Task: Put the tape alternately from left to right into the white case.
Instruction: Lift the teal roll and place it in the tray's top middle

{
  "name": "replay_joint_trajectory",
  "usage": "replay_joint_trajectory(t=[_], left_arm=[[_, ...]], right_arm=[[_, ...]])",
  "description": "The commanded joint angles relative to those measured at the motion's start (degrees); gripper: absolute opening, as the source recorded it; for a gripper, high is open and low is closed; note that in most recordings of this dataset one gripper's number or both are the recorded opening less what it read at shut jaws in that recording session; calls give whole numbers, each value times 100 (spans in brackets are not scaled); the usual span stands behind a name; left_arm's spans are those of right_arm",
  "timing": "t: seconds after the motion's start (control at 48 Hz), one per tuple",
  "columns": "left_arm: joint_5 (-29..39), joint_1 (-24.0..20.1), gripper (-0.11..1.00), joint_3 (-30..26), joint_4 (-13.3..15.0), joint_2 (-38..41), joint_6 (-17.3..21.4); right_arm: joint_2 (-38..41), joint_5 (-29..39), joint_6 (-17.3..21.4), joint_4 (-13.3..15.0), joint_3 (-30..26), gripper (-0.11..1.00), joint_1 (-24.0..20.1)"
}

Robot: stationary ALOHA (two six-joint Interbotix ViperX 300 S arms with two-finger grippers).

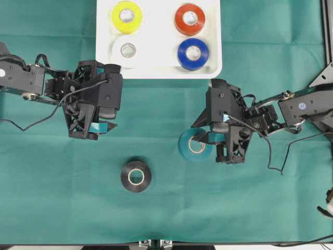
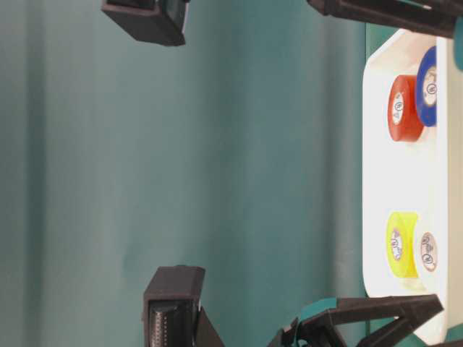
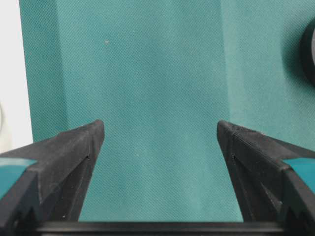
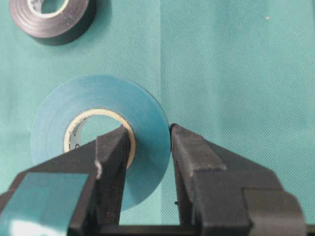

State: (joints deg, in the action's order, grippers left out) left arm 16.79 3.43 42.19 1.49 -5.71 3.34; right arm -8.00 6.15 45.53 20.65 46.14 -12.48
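The white case [image 1: 158,70] at the top holds yellow [image 1: 127,16], white [image 1: 127,50], red-orange [image 1: 189,19] and blue [image 1: 193,53] tape rolls. A teal roll [image 1: 189,147] [image 4: 147,123] is held up off the cloth. My right gripper [image 1: 200,139] [image 4: 150,135] is shut on its wall, one finger [image 4: 115,147] inside the pale core and the other outside the rim. The black roll [image 1: 136,176] [image 4: 51,17] lies alone lower left of it. My left gripper [image 1: 106,126] [image 3: 160,130] hangs open over bare cloth, just below the case's left corner.
Green cloth [image 1: 62,198] covers the whole table. A metal frame [image 1: 328,31] runs along the right edge and cables trail from both arms. The case [image 2: 376,181] and its four rolls also show in the table-level view.
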Motion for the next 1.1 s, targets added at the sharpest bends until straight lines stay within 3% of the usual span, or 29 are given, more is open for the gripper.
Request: replay_joint_trajectory(t=[0.0, 0.229, 0.375, 0.687, 1.083], left_arm=[[-26, 26, 71, -97, 18, -123, -9], [-26, 26, 71, -97, 9, -123, -9], [-26, 26, 71, -97, 9, -123, -9], [-26, 70, 71, -97, 9, -132, -18], [-26, 105, 71, -105, 9, -132, -18]], right_arm=[[-132, -26, -9, 9, -79, 29, -9], [-123, -26, -26, 158, -149, 29, 105], [-132, -53, -44, 369, -272, 29, 396], [-123, -185, -44, 1222, -694, 29, 1072], [149, -501, -70, 1362, -826, 29, 1564]])
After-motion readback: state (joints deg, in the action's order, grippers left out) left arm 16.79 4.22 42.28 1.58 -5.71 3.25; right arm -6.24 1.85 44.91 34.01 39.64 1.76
